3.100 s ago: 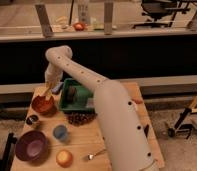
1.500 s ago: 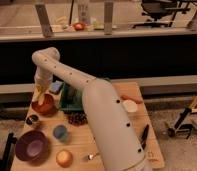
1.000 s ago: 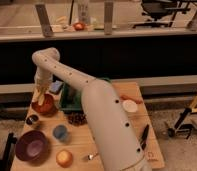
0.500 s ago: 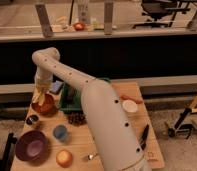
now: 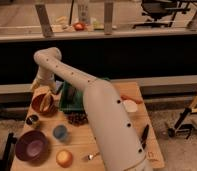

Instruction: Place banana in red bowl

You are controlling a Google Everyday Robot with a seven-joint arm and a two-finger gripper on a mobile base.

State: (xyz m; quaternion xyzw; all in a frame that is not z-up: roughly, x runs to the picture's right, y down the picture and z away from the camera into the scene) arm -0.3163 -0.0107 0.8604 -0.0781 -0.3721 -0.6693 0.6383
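The hand (image 5: 42,84) hangs over the red bowl (image 5: 46,106); the banana (image 5: 40,91) lies just beneath it; its grip I cannot tell.

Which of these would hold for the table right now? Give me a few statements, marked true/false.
1. The tool is over the red bowl. True.
2. The blue cup stands beside the purple bowl. True.
3. The round orange fruit sits inside the purple bowl. False: it lies on the table next to that bowl.
4. The carrot lies in the green basket. False: it lies on the table, across the arm from the basket.
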